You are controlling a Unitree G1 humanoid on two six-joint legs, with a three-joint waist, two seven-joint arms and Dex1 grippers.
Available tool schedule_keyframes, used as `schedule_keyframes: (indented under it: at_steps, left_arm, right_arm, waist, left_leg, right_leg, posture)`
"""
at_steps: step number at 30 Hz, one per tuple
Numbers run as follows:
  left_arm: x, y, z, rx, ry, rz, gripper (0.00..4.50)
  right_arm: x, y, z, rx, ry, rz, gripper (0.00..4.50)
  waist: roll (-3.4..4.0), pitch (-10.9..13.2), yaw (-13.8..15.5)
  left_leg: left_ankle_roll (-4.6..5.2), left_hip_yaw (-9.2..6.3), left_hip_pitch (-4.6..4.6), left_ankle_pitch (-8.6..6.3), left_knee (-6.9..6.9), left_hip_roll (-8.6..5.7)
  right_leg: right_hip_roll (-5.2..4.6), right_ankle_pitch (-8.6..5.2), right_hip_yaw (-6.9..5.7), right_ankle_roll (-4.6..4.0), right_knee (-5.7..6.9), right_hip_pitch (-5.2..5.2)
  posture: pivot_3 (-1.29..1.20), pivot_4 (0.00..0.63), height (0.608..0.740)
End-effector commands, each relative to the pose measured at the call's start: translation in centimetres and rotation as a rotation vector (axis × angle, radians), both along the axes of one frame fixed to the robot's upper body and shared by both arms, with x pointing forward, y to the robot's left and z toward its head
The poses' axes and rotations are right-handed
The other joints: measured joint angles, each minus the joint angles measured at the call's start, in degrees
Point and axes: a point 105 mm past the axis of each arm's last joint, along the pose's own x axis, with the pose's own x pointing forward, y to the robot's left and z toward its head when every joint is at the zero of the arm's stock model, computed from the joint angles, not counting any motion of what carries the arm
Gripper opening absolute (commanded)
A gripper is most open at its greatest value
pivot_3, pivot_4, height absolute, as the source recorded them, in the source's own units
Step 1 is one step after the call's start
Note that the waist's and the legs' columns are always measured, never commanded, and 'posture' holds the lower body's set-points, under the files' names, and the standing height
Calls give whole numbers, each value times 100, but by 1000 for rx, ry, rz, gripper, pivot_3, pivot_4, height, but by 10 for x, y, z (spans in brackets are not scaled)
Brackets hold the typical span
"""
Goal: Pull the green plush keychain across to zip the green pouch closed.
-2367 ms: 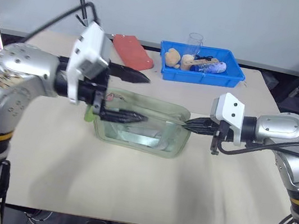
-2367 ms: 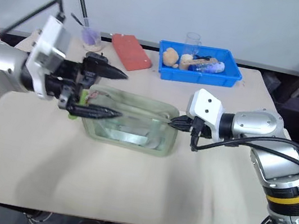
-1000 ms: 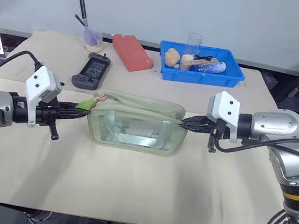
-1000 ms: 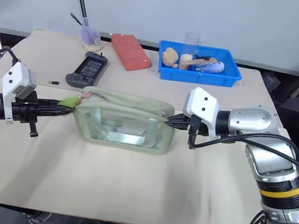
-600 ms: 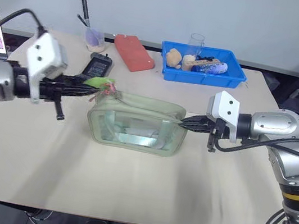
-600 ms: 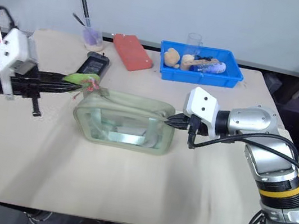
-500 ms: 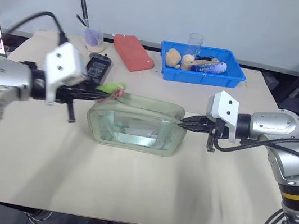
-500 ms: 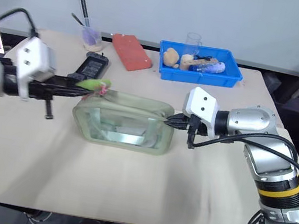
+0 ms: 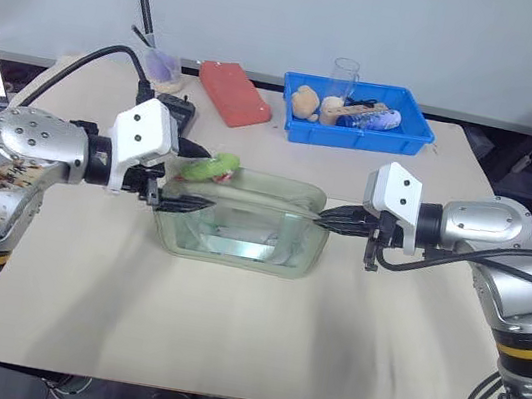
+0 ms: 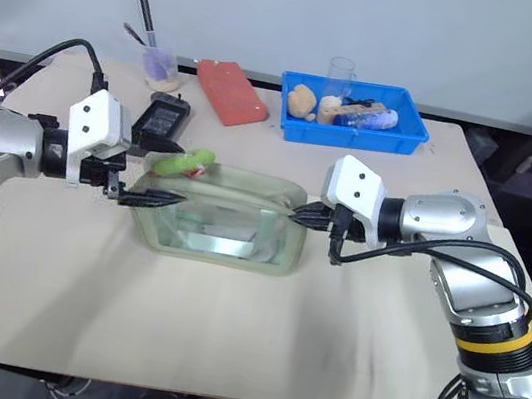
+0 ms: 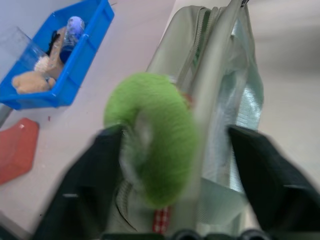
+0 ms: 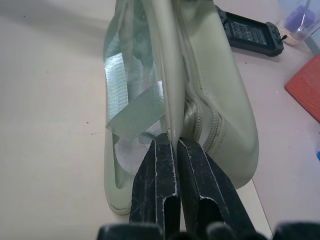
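We see the pouch [image 9: 241, 218] in the middle of the table [image 9: 226, 325]. It is a soft, pale green box with see-through sides and a zip along the top. The keychain [image 9: 211, 165] is a small, fuzzy, bright green ring, like a tiny doughnut, with a little red bit under it. It lies on top of the pouch at its left end, right by the zip. Our left gripper [image 9: 184, 179] is at that end with its two black fingers spread wide, and the keychain sits between them. In the left wrist view the fuzzy ring [image 11: 152, 135] looks loose; we cannot tell if a finger touches it. Our right gripper [image 9: 325, 219] is at the right end of the pouch. Its fingers [image 12: 162, 185] are squeezed tight together on the pouch's thin edge there. Behind the pouch we see a blue bin [image 9: 358, 128] with small things in it, a flat red thing [image 9: 234, 93], a black remote [image 9: 176, 113] and a small cup [image 9: 160, 68].
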Motion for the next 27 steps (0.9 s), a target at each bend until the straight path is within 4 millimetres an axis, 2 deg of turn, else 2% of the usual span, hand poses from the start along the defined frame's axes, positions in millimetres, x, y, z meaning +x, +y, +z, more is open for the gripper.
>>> schedule_keyframes:
  at_steps: [1,8,12,15,18,25,27]
  left_arm:
    - [-3,18,17,-17,-23,49,4439]
    - [-5,39,8,-38,10,138,4439]
    - [-4,42,-19,-38,43,166,4439]
    - [0,44,-32,-42,47,186,4439]
    - [0,44,-37,-41,53,183,3542]
    - [1,45,-33,-53,45,176,82]
    - [2,44,-34,-51,46,173,33]
  right_arm:
    - [-1,-2,9,14,-40,-4,0]
    - [0,-1,11,11,-42,4,0]
    - [1,1,14,11,-44,12,0]
    - [1,2,15,12,-44,16,0]
    - [0,2,14,8,-39,19,0]
    - [-1,2,14,6,-40,18,0]
    - [-1,2,14,7,-40,18,0]
  waist:
    - [0,0,1]
    - [0,0,6]
    - [0,0,7]
    - [0,0,10]
    - [0,0,10]
    - [0,0,10]
    - [0,0,10]
  left_leg:
    - [0,0,0,0,0,0]
    - [0,0,1,0,0,1]
    - [0,1,1,0,0,2]
    - [0,1,0,0,0,2]
    - [0,1,0,0,0,2]
    - [0,1,-1,0,0,3]
    - [0,1,-1,0,0,3]
  right_leg:
    - [0,0,0,1,0,0]
    - [-1,-1,0,-1,-1,1]
    - [-2,0,0,-3,0,0]
    - [-2,3,-1,-8,0,-1]
    - [-2,4,-1,-10,-1,-1]
    - [-2,4,-1,-10,-1,-2]
    - [-2,4,-1,-10,-1,-2]
  posture:
    - [0,150,740]
    - [0,150,740]
    - [0,150,740]
    - [0,150,740]
    - [0,150,740]
    - [0,150,740]
    - [0,150,740]
